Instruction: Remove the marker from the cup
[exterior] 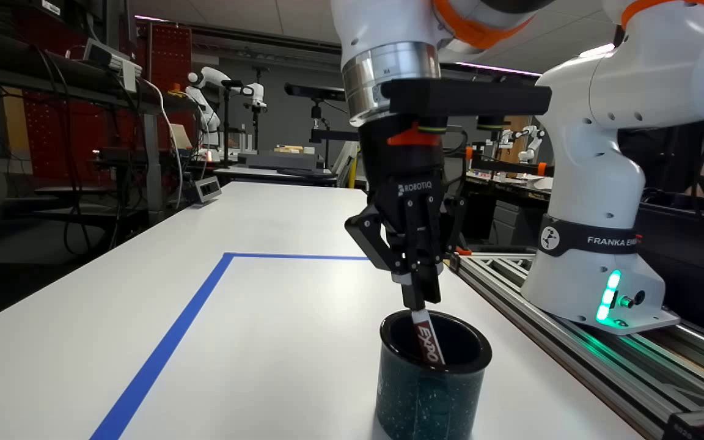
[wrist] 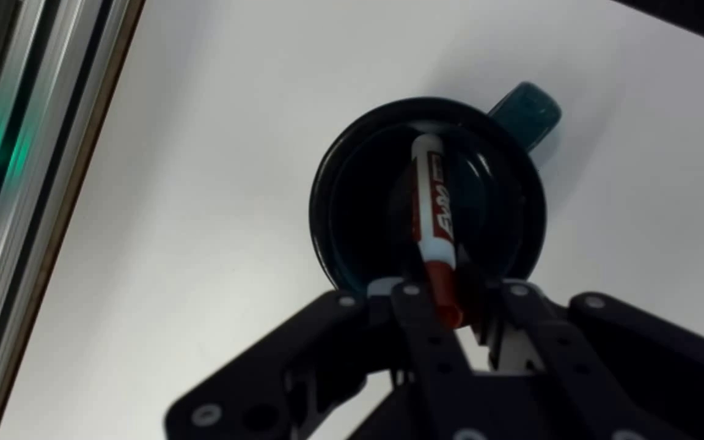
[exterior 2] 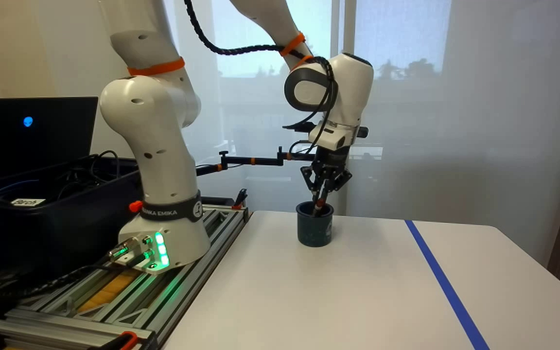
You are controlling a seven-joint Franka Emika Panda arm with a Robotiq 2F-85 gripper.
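Observation:
The dark teal cup (exterior: 428, 403) stands upright on the white table; it also shows in an exterior view (exterior 2: 314, 233) and in the wrist view (wrist: 320, 214), where a handle juts out at its upper right. The marker (exterior: 429, 342), white with a red label and red cap, leans inside the cup. In the wrist view the marker (wrist: 431, 201) has its cap end up between the fingers and its white end down in the cup. My gripper (exterior: 422, 298) points down over the cup mouth, its fingers shut around the marker's cap end. The fingertips are partly hidden in the wrist view (wrist: 443, 269).
Blue tape (exterior: 175, 330) marks lines on the table. The metal rail of the robot base (exterior: 572, 342) runs along the table edge beside the cup. A dark bin with cables (exterior 2: 51, 214) stands behind the robot base.

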